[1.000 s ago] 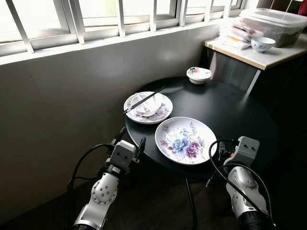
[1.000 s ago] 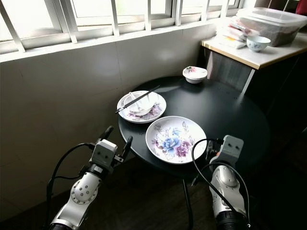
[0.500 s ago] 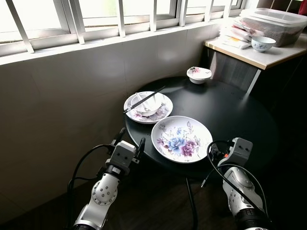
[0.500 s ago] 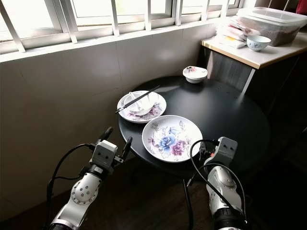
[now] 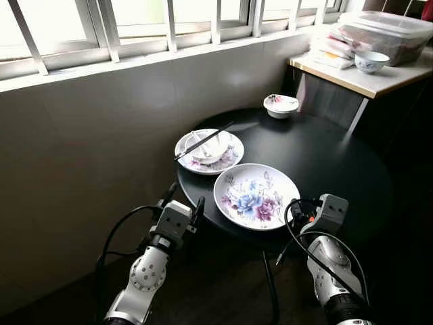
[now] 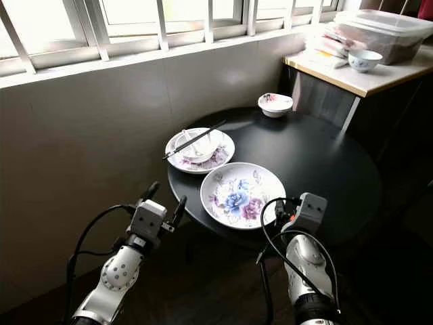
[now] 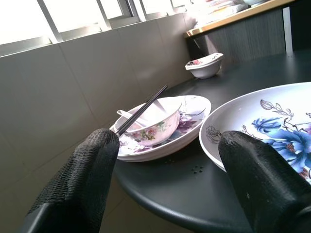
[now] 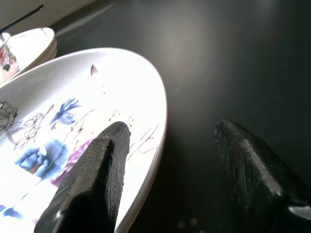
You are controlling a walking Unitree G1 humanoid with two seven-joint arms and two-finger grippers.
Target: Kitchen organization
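Right wrist view shows the right gripper (image 8: 167, 160) with jaws spread, one finger over the rim of the large floral plate (image 5: 256, 196), the other over the bare round black table (image 5: 325, 156). That plate lies at the table's near edge. Behind it, by the wall-side edge, a smaller plate (image 5: 226, 159) carries a bowl (image 7: 155, 121) with chopsticks (image 5: 203, 140) across it. The left gripper (image 7: 165, 160) hangs just off the table's edge, jaws spread. A small bowl (image 5: 280, 105) sits at the far edge.

Right tool (image 5: 301, 208) at floral plate (image 5: 256, 196) rim, round table (image 5: 338, 162).
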